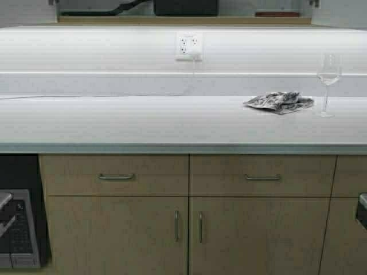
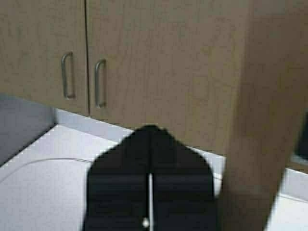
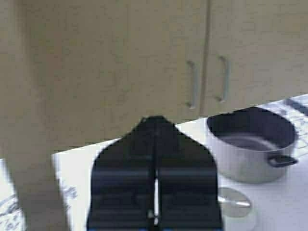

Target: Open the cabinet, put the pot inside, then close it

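A: Where do the grippers stand, left to right?
B: Left gripper [image 2: 149, 211], fingers pressed together on nothing, faces the cabinet [image 2: 159, 62] left of the open one, doors closed, handles [image 2: 99, 83] upright. Right gripper [image 3: 155, 202], likewise pinched and empty, faces the closed doors right of the open cabinet.
A: And the pot [image 3: 252, 144]?
B: On the countertop [image 3: 82, 168], ahead of the right gripper and to one side; judged, the right arm is nearer.
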### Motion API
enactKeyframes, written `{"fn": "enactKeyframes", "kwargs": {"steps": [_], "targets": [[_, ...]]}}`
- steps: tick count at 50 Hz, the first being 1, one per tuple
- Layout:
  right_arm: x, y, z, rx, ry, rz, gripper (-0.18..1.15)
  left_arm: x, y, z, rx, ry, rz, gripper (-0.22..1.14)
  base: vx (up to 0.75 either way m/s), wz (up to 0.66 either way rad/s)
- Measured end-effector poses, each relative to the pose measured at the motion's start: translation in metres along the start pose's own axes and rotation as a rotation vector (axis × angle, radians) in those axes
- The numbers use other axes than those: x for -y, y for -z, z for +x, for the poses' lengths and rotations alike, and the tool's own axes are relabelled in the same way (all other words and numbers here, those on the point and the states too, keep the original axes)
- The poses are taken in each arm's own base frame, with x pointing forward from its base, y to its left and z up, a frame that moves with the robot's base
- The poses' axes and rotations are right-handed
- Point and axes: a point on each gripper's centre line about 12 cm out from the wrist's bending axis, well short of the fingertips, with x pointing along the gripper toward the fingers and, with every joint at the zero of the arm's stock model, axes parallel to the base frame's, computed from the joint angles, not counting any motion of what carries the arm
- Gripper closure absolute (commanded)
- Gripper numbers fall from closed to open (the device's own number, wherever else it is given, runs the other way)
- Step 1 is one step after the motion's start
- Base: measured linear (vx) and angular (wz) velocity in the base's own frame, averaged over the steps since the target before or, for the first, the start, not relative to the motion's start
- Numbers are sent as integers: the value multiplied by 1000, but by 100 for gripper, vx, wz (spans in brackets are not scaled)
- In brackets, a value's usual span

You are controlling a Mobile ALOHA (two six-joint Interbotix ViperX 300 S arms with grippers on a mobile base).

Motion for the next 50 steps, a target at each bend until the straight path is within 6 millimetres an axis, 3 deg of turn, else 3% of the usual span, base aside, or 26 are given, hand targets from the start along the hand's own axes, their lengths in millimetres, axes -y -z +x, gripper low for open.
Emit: {"fn": "enactKeyframes", "kwargs": {"steps": [12, 21, 26, 31, 37, 46, 50], "targets": [[-22, 4, 0, -9, -43, 3, 90, 27, 4, -3, -14, 52, 0, 87, 0, 1], [-53, -2, -13, -3, -106, 3, 90, 55, -1, -27, -17, 106, -3, 87, 0, 0], [-81, -10, -31, 6, -168, -3, 90, 72, -6, -45, -17, 143, -6, 87, 0, 0], [-111, -18, -56, 18, -240, -18, 90, 90, -7, -64, -25, 183, -7, 87, 0, 0], [-144, -27, -105, 29, -339, -43, 90, 103, -8, -95, -42, 222, -5, 87, 1, 2], [-134, -32, -176, 37, -384, -24, 90, 92, -2, -161, -81, 230, 5, 87, 3, 2], [-131, -23, -204, 22, -410, -10, 90, 90, -5, -190, -63, 242, 37, 87, 3, 2]]}}
